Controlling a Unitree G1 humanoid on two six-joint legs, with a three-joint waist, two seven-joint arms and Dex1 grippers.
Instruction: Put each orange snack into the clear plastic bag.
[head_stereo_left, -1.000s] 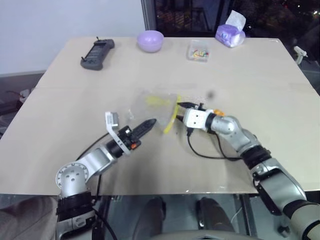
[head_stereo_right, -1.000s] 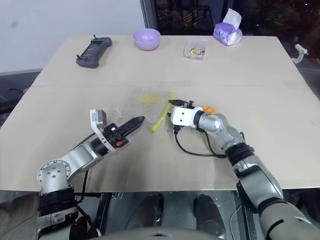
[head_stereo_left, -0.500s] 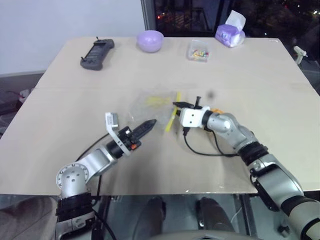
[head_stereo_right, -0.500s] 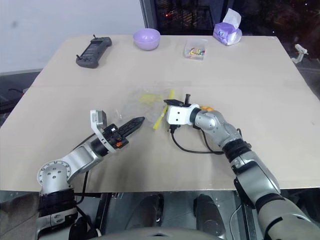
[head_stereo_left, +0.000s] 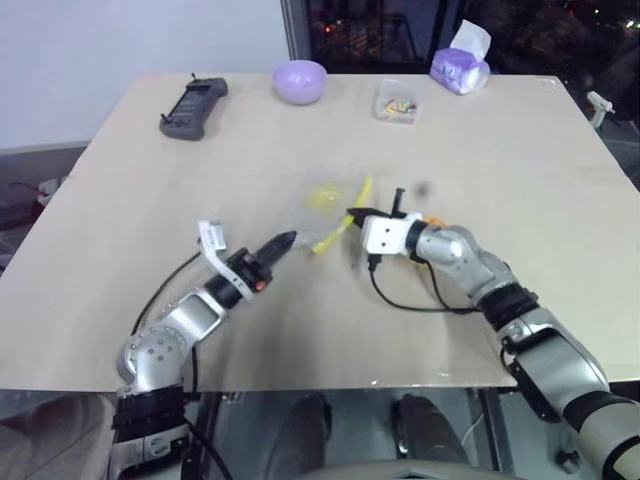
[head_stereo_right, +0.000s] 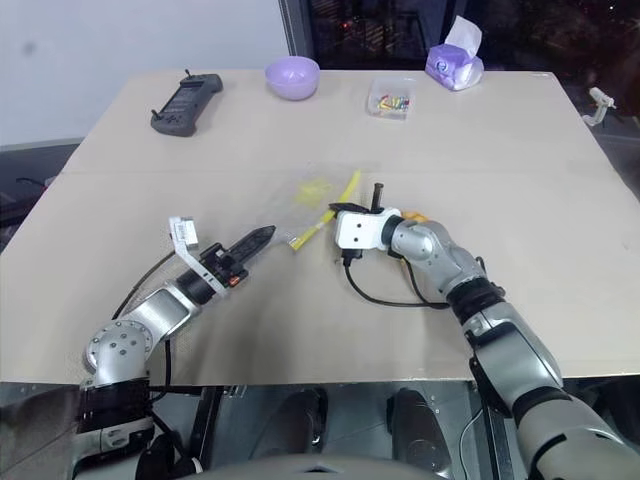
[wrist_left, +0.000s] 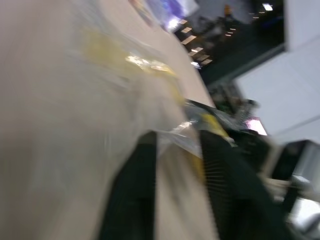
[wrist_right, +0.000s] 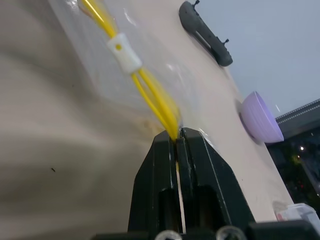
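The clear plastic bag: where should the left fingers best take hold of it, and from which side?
Probably the near, free end of the yellow seal strip, coming in level from the robot's left. The clear plastic bag is limp thin film, so the stiffer strip gives the surest hold. The right gripper pinches the strip further along, and the open left gripper faces that end.

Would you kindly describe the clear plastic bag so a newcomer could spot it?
On the beige table, look just ahead of the right gripper. The clear plastic bag is there: transparent and crinkly, with a yellow seal strip, unlike the rigid clear box at the far edge.
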